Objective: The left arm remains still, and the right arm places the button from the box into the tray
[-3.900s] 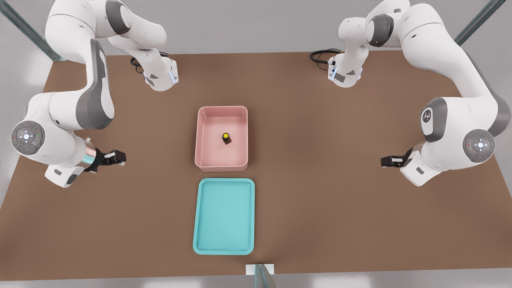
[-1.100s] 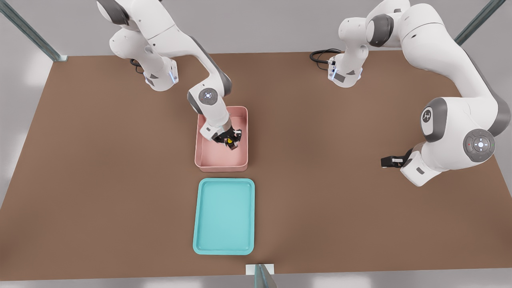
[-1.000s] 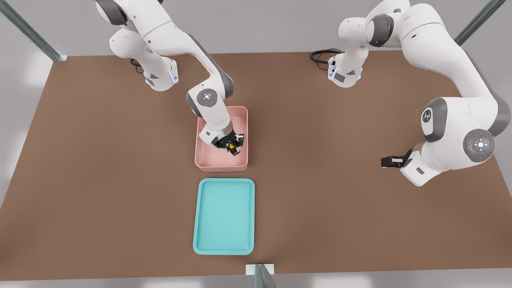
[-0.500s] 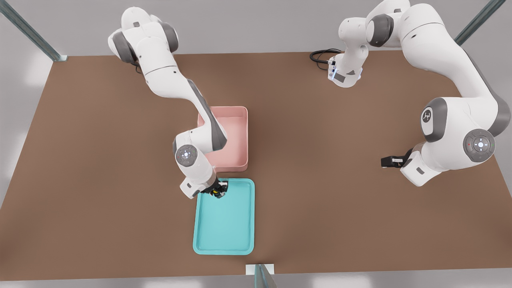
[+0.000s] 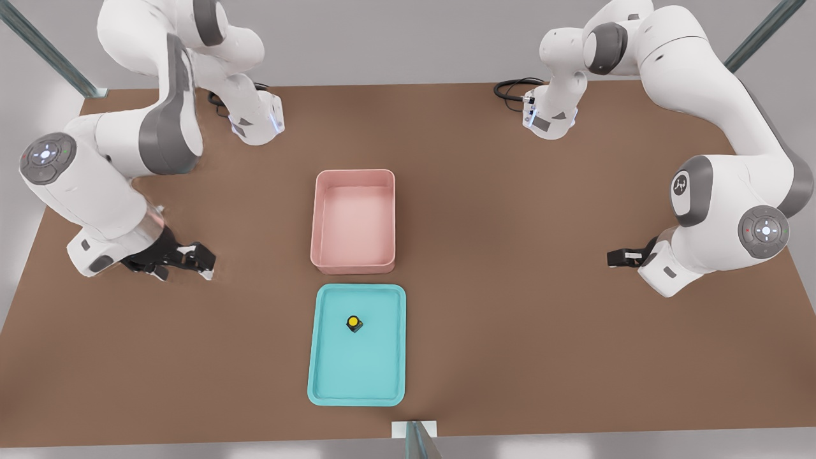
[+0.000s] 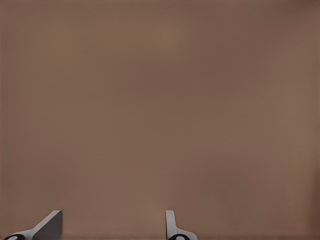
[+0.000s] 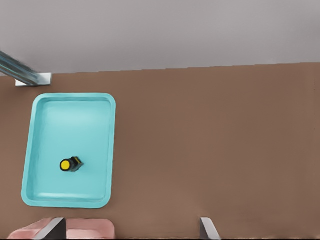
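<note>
Button sits upright in the tray, yellow cap up on its black base, in the half of the tray nearer the box. It touches no rim. In the right wrist view the same button shows on the turquoise floor of the tray, clear of the walls.

Box, pale pink, lies at 12 o'clock from the tray in the front view, just beside it with a narrow strip of brown surface between them. Nothing shows inside it. A corner of the box also shows in the right wrist view.

Right arm is folded at the front view's left, well apart from both containers. Its gripper hangs high over bare surface, at about 9 o'clock from the box, pointing toward the containers. Fingers released, spread apart, holding nothing; the two fingertips stand wide apart in the right wrist view.
</note>
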`<action>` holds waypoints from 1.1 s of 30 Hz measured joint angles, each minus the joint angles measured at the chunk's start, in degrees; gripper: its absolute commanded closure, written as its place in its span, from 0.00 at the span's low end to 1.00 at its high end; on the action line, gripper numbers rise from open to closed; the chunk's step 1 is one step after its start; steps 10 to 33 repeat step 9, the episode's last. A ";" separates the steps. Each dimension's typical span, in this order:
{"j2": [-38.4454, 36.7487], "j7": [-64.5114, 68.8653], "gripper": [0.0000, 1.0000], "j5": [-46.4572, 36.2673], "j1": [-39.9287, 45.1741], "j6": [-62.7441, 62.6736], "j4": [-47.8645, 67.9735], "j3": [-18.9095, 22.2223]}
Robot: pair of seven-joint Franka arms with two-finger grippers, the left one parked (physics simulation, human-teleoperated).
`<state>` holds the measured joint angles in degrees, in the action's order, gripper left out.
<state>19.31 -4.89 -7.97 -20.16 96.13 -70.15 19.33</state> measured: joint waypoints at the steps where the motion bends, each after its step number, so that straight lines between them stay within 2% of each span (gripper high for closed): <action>1: 0.03 1.21 0.00 0.87 1.52 -1.45 -0.27 0.40; 3: -0.07 3.68 0.00 1.84 4.37 -3.45 -0.40 -0.08; 4: -0.28 4.81 0.00 2.27 5.34 -4.12 -0.34 -1.73; 5: -0.28 5.89 0.00 2.59 10.43 -4.63 -0.29 -7.47; 6: -0.37 6.87 0.00 4.00 18.00 -5.07 -0.30 -15.86; 7: -0.32 7.81 0.00 5.27 21.76 -5.44 -0.38 -20.18; 9: -0.35 9.54 0.00 6.96 24.48 -6.23 -0.51 -23.60; 33: -0.35 9.54 0.00 6.96 24.48 -6.23 -0.51 -23.60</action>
